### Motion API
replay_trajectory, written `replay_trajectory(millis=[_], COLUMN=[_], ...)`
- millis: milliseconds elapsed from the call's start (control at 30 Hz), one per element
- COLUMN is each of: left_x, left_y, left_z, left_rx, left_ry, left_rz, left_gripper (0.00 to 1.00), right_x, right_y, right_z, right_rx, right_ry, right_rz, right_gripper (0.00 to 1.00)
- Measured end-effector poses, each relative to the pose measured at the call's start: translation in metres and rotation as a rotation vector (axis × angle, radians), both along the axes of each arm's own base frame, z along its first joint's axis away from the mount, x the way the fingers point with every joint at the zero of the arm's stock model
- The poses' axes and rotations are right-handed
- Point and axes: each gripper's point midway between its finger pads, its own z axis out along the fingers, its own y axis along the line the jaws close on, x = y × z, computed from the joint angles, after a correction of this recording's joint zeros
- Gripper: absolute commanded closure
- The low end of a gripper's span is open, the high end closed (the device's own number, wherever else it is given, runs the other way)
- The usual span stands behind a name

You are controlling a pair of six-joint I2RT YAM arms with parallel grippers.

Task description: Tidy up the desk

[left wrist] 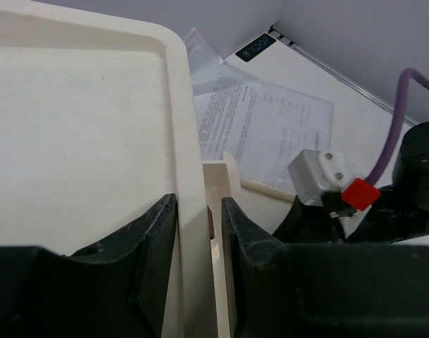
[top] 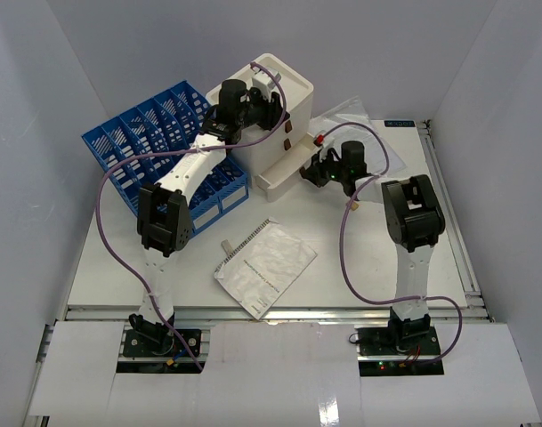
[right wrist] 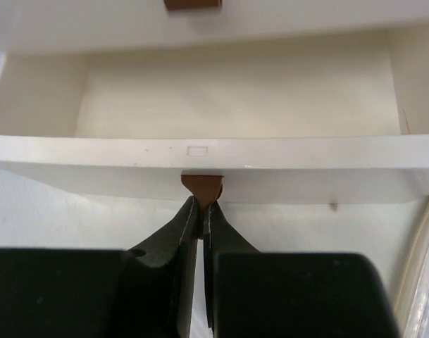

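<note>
On the white desk (top: 342,258) stands a white drawer box (top: 293,87). My left gripper (top: 272,105) straddles its top rim (left wrist: 187,141), one finger on each side of the wall, part open. The box's lower drawer (top: 284,169) is slid out and shows an empty inside (right wrist: 235,91). My right gripper (top: 313,169) is shut on the small brown tab (right wrist: 201,186) at the middle of the drawer's front, fingertips pinching it (right wrist: 202,208). Another brown tab (right wrist: 193,3) shows on the drawer above.
A blue slotted rack (top: 155,142) lies left of the box under my left arm. A printed booklet (top: 264,267) and a small tan strip (top: 225,244) lie at the middle front. A tan block (top: 351,205) sits by my right arm. A clear sleeve with paper (top: 346,116) lies behind the drawer.
</note>
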Motion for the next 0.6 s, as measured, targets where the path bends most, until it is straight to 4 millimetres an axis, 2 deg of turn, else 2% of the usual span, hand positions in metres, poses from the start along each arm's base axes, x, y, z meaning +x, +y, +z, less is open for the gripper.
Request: replay_trajectory(millis=[33, 100, 133, 233, 267, 400, 533, 600], left_x=[-0.001, -0.001, -0.001, -0.001, -0.002, -0.010, -0.019, -0.026], left_y=[0.000, 0.000, 0.001, 0.001, 0.001, -0.002, 0.000, 0.003], left_z=[0.000, 0.000, 0.000, 0.001, 0.001, 0.005, 0.010, 0.011], left_rx=[-0.002, -0.007, -0.010, -0.022, -0.027, -0.053, -0.065, -0.071], left_ry=[0.002, 0.005, 0.006, 0.013, 0.016, 0.038, 0.052, 0.057], left_rz=[-0.002, -0.001, 0.000, 0.000, -0.001, -0.011, 0.011, 0.029], left_gripper=[0.59, 0.59, 0.58, 0.48, 0.42, 0.18, 0.03, 0.02], right_x=[-0.007, -0.020, -0.026, -0.032, -0.033, -0.032, -0.042, -0.052], right_y=[-0.009, -0.024, -0.030, -0.039, -0.039, -0.036, -0.040, -0.045], right_z=[-0.001, -0.003, -0.003, -0.001, -0.001, 0.006, 0.030, 0.045], right_rx=[-0.008, -0.017, -0.020, -0.030, -0.031, -0.053, -0.101, -0.139], right_ry=[0.007, 0.024, 0.032, 0.048, 0.053, 0.084, 0.080, 0.068], right_rz=[-0.005, -0.012, -0.016, -0.014, -0.010, 0.008, 0.031, 0.042], right_gripper=[0.92, 0.83, 0.74, 0.46, 0.41, 0.33, 0.21, 0.18])
